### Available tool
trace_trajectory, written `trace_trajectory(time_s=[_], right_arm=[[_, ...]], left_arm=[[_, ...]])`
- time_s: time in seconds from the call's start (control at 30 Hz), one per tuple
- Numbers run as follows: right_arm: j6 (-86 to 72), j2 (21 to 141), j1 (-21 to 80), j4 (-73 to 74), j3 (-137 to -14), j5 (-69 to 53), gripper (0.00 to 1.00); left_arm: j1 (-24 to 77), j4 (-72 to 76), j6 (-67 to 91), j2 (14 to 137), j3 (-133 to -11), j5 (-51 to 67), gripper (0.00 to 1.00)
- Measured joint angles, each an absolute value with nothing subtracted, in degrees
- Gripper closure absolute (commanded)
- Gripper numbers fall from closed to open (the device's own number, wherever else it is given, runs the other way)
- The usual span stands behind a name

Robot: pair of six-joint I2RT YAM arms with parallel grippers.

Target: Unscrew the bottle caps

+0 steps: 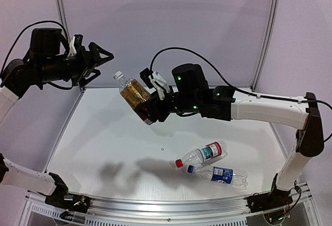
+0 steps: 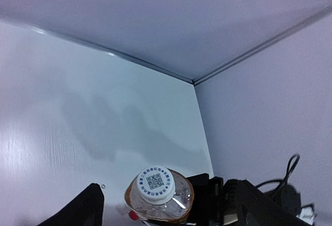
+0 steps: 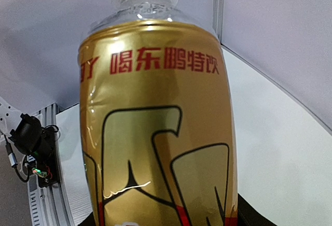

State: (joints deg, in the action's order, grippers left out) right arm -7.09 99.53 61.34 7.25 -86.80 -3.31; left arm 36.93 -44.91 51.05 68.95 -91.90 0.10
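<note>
The left claw [image 1: 102,62], spread at upper left, likely must next grip and twist the white cap [image 1: 119,74] on the bottle [image 1: 134,94] the right claw [image 1: 149,113] pinches.

Gold-labelled bottle [image 3: 155,132] with red lettering; white cap [image 2: 154,183] with dark QR pattern; red cap [image 1: 179,163]; blue cap [image 1: 190,169].

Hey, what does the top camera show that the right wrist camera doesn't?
Only the top view: a red-capped clear plastic bottle and a blue-capped clear plastic bottle lying on the white table. Only the right wrist view: legible red characters on the gold label. Both: the gold-labelled clear plastic bottle held by the right gripper.
</note>
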Motion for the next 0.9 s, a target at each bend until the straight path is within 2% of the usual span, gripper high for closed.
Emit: trace_trajectory(time_s=[0.13, 0.33, 0.6, 0.9], right_arm=[[-8.54, 98.15, 61.34, 6.63, -86.48, -8.99, 1.0], [-11.92, 96.29, 61.34, 2.94, -86.3, -17.43, 1.0], [-13.74, 95.66, 61.34, 1.21, -86.3, -22.11, 1.0], [-14.52, 95.66, 61.34, 0.95, -86.3, -23.16, 1.0]], left_arm=[[36.16, -40.29, 41.45, 64.14, -88.58, 4.34, 0.08], [31.14, -31.73, 33.87, 62.89, -84.38, 18.04, 0.12], [30.52, -25.39, 31.44, 66.26, -84.2, 30.59, 0.28], [31.27, -23.16, 31.29, 66.54, -83.57, 32.99, 0.47]])
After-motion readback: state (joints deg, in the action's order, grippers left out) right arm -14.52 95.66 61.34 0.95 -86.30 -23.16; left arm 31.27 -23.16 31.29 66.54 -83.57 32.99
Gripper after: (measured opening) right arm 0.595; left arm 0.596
